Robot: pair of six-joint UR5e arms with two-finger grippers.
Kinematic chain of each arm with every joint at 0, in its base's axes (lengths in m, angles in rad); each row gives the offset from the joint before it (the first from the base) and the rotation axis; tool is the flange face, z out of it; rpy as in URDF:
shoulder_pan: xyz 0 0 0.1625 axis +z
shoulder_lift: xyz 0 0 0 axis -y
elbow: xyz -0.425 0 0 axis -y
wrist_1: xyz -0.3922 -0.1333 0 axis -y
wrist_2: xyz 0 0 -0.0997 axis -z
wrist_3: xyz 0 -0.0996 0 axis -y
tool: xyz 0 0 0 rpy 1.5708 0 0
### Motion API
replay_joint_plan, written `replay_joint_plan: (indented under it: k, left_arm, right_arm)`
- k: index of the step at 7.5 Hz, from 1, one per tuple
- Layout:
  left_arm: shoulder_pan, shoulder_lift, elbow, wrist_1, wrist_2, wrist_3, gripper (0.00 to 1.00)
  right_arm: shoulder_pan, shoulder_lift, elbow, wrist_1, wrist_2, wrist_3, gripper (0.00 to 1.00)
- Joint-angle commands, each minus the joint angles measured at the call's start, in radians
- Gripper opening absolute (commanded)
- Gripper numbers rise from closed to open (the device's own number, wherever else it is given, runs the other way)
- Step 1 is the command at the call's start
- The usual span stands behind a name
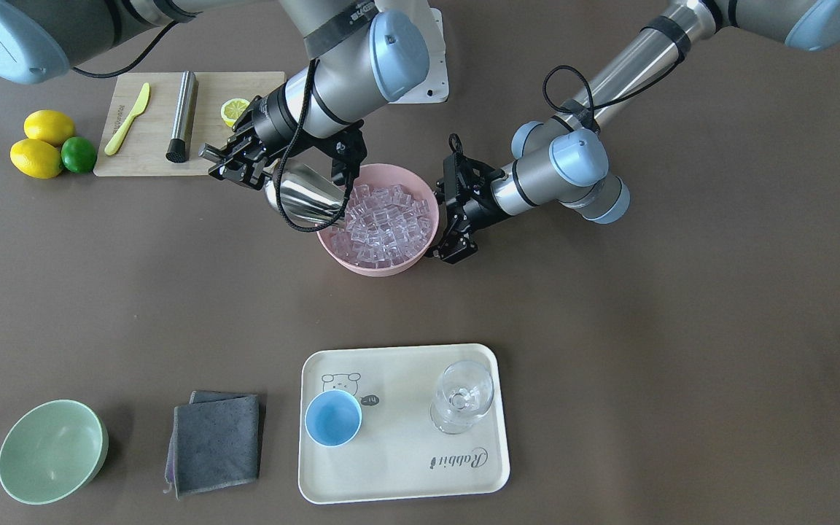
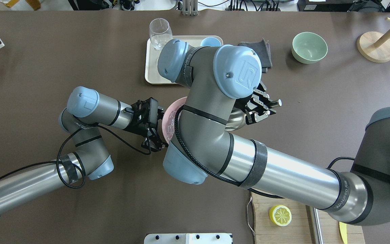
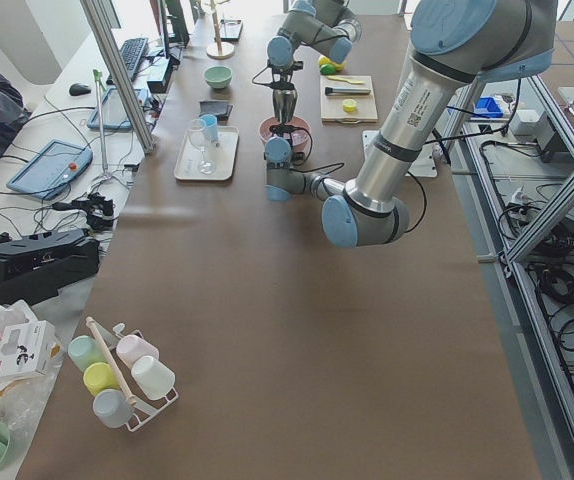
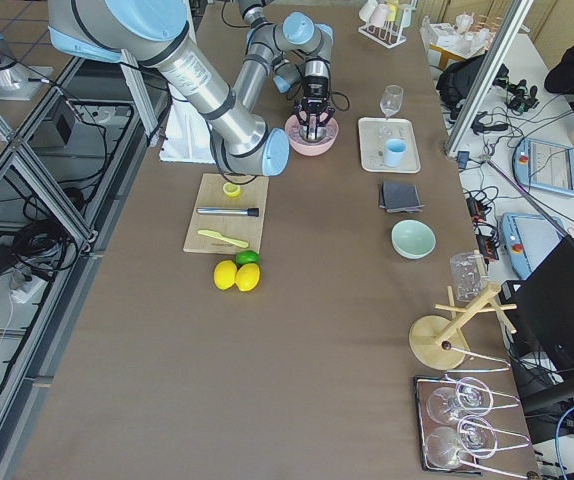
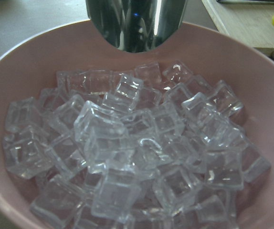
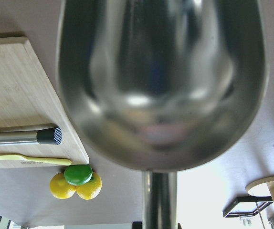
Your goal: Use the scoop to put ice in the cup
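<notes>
The ice (image 5: pixel 137 143) fills a pink bowl (image 1: pixel 362 266) at mid-table. My right gripper (image 1: pixel 239 164) is shut on the rod handle of the steel scoop (image 1: pixel 309 200). Its trough is tilted down over the bowl's rim, the lip just above the ice. The trough of the scoop (image 6: pixel 161 81) looks empty. My left gripper (image 1: pixel 443 219) is at the bowl's opposite side, its fingers spread against the outer wall. The light-blue cup (image 1: pixel 333 417) stands empty on a cream tray (image 1: pixel 405 474), well away from both grippers.
A stemmed glass (image 1: pixel 462 397) shares the tray. A grey cloth (image 1: pixel 216 441) and a pale green bowl (image 1: pixel 52 452) lie beside it. Behind the right gripper, a cutting board (image 1: pixel 150 157) carries a steel cylinder (image 1: pixel 183 115), a yellow knife (image 1: pixel 127 120) and half a lemon (image 1: pixel 234 111). Lemons (image 1: pixel 41 146) and a lime (image 1: pixel 79 154) sit nearby.
</notes>
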Motion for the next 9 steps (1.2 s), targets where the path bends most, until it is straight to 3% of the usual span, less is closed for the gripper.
replay_joint_plan:
  k: [1,9]
  left_arm:
    - [-0.002,0.001,-0.001,-0.002,-0.002,0.0,0.98]
    - [-0.005,0.006,-0.009,-0.021,-0.002,0.0,0.98]
  right_arm:
    - [0.0,0.02,-0.04,0.005,0.006,0.019,0.0]
    - [-0.003,0.032,-0.109,0.063,0.031,0.062,0.0]
